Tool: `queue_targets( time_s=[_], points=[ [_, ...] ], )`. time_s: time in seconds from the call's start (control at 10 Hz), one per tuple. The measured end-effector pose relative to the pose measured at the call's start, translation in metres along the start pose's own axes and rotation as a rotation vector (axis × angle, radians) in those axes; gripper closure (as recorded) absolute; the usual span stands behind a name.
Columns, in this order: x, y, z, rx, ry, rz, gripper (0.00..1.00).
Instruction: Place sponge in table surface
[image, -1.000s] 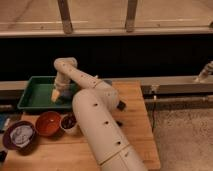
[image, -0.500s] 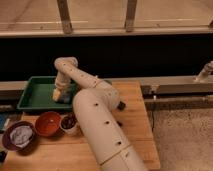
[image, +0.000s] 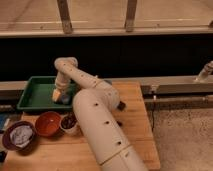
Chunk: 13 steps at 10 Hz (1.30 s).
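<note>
Locate tool (image: 60, 94) low inside tray (image: 33, 96), near its right end, pointing down from the bent wrist of arm (image: 100, 125). Treat as closed, with fingers brought together. Look just beside and under the tip for a small grey-blue patch. Take this as sponge (image: 65, 98), lying on the tray floor and touching or almost touching the tool. Cannot tell whether clamped between the fingers or merely pressed from above, being partly hidden by the tip and a pale yellowish part next to it.

Judge progress as early. Done, by appearance: reach into tray and closing at sponge. Left to do: confirm grip, lift clear of the tray rim, carry over worktop (image: 135, 125), lower onto bare wood, release, back away. Not yet on worktop in any sense.

Read sponge as a flat, soft-looking, dull blue-grey block, small against the tray and mostly covered, with no edges or corners readable.

Outward from tray, note red bowl (image: 48, 123), dark bowl (image: 7, 136) with a pale crumpled thing inside, and small cup (image: 69, 131) of dark contents, all on the near-left worktop just in front of the tray. Note small black object (image: 121, 105) right of arm. Consider bare planks right of arm as a likely set-down area
</note>
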Motion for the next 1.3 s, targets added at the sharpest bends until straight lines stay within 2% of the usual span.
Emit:
queue_targets(
  time_s=[0.2, 0.4, 0.5, 0.7, 0.8, 0.9, 1.1, 1.3],
  points=[
    [-0.006, -0.003, -0.012, 0.017, -0.004, -0.017, 1.0],
    [-0.017, -0.009, -0.045, 0.053, -0.023, -0.03, 1.0],
    [-0.024, -0.012, -0.068, 0.077, -0.041, -0.033, 1.0],
    [-0.035, -0.018, -0.112, 0.141, -0.067, -0.031, 1.0],
    [-0.038, -0.023, -0.134, 0.181, -0.068, -0.019, 1.0],
    [-0.037, -0.025, -0.143, 0.199, -0.06, -0.008, 1.0],
    [-0.016, -0.028, -0.158, 0.243, -0.029, 0.043, 1.0],
    [0.029, -0.027, -0.175, 0.274, 0.003, 0.121, 1.0]
  ],
)
